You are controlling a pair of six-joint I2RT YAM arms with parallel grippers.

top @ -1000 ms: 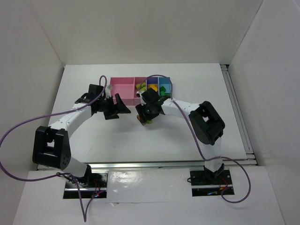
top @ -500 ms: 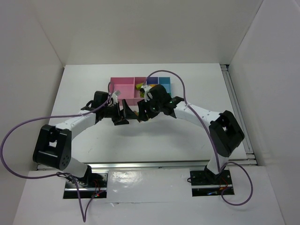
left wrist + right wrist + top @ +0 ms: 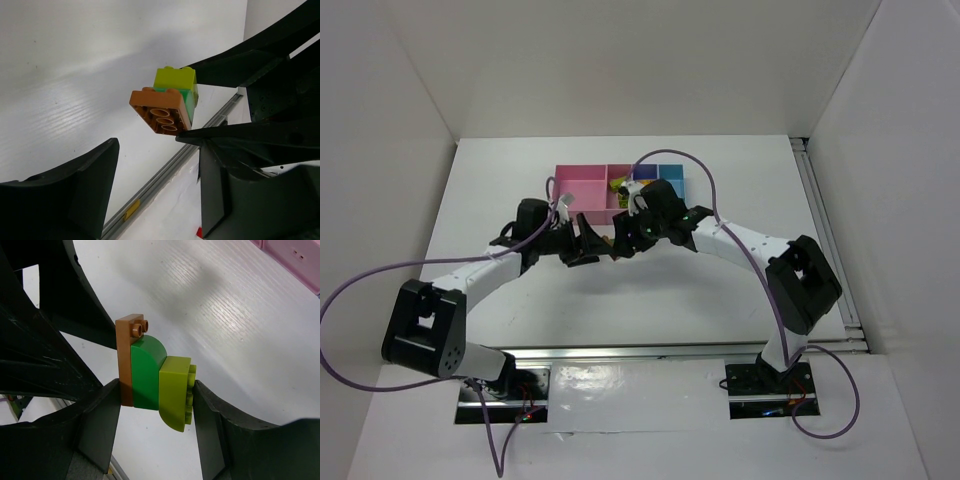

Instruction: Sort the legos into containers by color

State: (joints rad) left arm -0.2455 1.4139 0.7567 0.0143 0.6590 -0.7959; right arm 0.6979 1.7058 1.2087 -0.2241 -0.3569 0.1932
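Three legos (image 3: 150, 372) joined together, orange-brown, green and yellow-green, sit clamped sideways in the right tool (image 3: 155, 390), near the containers (image 3: 582, 187).

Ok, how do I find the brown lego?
Look just in front of the pink and blue containers, above the white table. There the right gripper pinches a stack of three legos stuck together. The brown lego is the thin flat one at one end, next to the rounded green lego, with the yellow-green lego farthest from it.
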